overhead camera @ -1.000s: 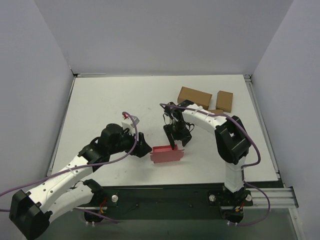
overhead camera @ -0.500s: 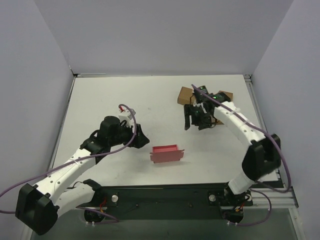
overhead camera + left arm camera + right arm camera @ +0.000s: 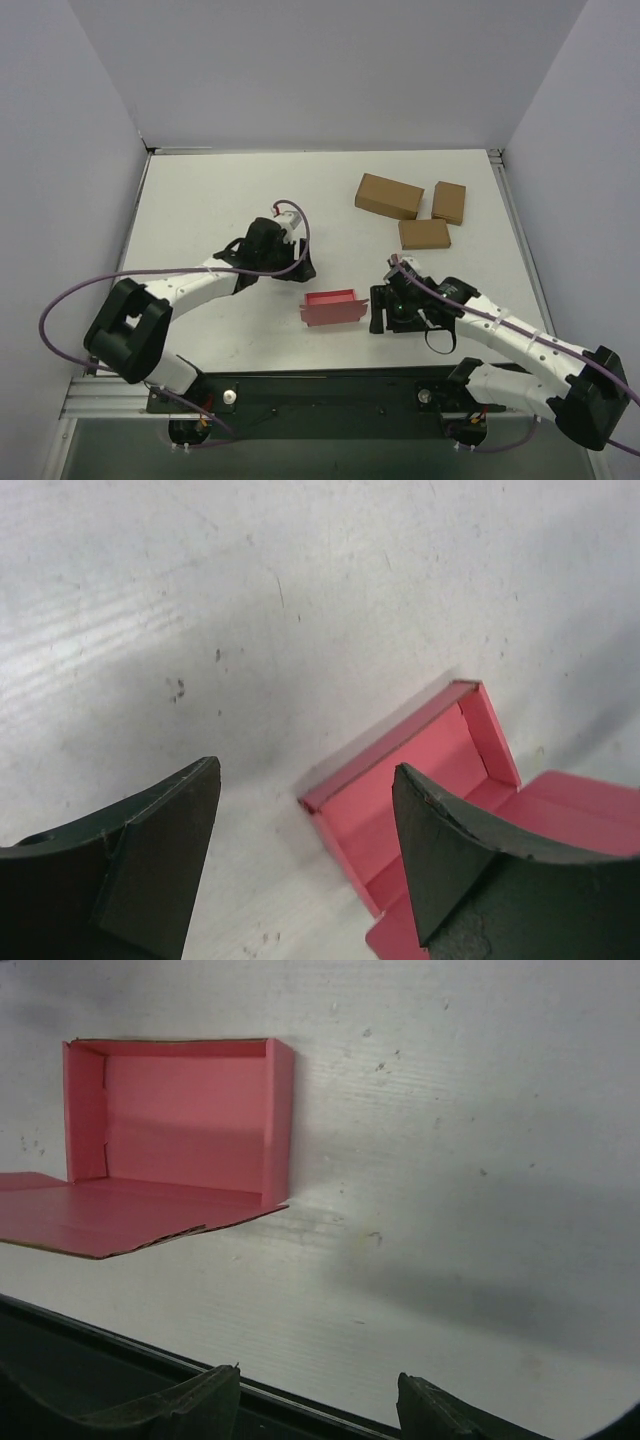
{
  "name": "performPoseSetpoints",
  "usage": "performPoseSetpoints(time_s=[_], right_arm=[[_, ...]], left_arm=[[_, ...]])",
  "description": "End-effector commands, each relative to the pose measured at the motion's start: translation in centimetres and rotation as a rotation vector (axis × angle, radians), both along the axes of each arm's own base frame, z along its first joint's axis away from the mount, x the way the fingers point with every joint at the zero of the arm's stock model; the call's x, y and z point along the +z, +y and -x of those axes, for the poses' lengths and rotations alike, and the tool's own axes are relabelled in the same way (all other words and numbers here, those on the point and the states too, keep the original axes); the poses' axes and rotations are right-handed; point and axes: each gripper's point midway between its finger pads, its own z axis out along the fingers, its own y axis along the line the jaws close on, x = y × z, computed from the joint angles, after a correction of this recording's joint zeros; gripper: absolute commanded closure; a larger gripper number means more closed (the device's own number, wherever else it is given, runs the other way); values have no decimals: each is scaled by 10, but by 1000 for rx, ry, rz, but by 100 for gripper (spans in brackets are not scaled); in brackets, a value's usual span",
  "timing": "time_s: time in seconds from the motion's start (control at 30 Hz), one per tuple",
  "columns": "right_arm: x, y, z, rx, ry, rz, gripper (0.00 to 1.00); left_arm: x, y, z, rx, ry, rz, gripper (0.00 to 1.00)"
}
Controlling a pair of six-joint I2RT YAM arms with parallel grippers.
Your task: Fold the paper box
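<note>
Near the front edge of the white bench [image 3: 200,210], the pink-red thin card paper box [image 3: 333,308] lies where it lay half a second ago. It is an open shallow tray with its side walls standing and one flap raised on the side toward the arms' bases.

Both arms have shifted around it. The left hand [image 3: 300,268], earlier off to the box's left, now sits just behind the tray's far left corner. The left wrist view shows its two dark fingers [image 3: 150,860] spread wide, with bare bench and a corner of the tray between them and nothing gripped. One end of the tray is partly hidden behind the right-side finger.

The right arm has swung back from the far right, where it was stretched over the brown boxes. The right hand [image 3: 378,312] now sits low just to the right of the pink box, apart from it. From the right wrist camera its fingertips [image 3: 200,1400] stand well apart at the bottom of the view and hold nothing, with the tray and its flap ahead to the left.

With that arm gone, three brown boxes show at the far right. They are the large brown cardboard box [image 3: 389,196], the smaller brown cardboard box [image 3: 449,202] beside it, and the third brown cardboard box [image 3: 424,234], which the arm covered before
</note>
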Motion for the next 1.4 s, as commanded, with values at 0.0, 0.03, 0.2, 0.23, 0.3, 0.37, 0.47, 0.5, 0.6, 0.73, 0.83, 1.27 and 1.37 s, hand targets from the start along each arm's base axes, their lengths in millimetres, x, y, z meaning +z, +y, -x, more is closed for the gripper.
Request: performPoseSetpoints(time_s=[0.0, 0.03, 0.2, 0.23, 0.3, 0.37, 0.47, 0.5, 0.6, 0.73, 0.83, 1.27, 1.37], right_arm=[[-8, 38, -2, -75, -53, -139, 37], [-12, 43, -3, -74, -54, -142, 37], [-17, 70, -22, -69, -122, -201, 37], [-24, 70, -27, -65, -118, -168, 38], [-28, 69, -38, -62, -142, -126, 39], [-29, 67, -57, -73, -160, -88, 41], [-21, 68, -93, -101, -201, -118, 42], [-18, 75, -97, -81, -194, -159, 42], [-3, 89, -124, -23, -223, -210, 41], [9, 102, -147, 27, -259, -204, 39], [13, 86, -154, -21, -266, -176, 36], [-3, 50, -71, -80, -413, -193, 36], [-13, 63, -54, -93, -409, -277, 40]], left_arm=[[11, -31, -48, 9, -135, -24, 21], [6, -35, -50, -2, -137, -36, 21], [-39, -42, -32, -56, -45, -72, 22], [-41, -42, -26, -51, -30, -59, 22], [-36, -40, -13, -58, -36, -34, 23], [-31, -33, 7, -50, -26, -4, 23], [-21, -29, 37, -50, -25, 47, 23], [-19, -31, 48, -58, -20, 60, 23], [-14, -26, 77, -32, -2, 125, 23], [-2, -19, 102, 45, -1, 218, 24], [19, -12, 110, 53, -44, 289, 23], [77, 32, -24, 113, -294, 226, 21], [78, 24, -58, 79, -305, 255, 23]])
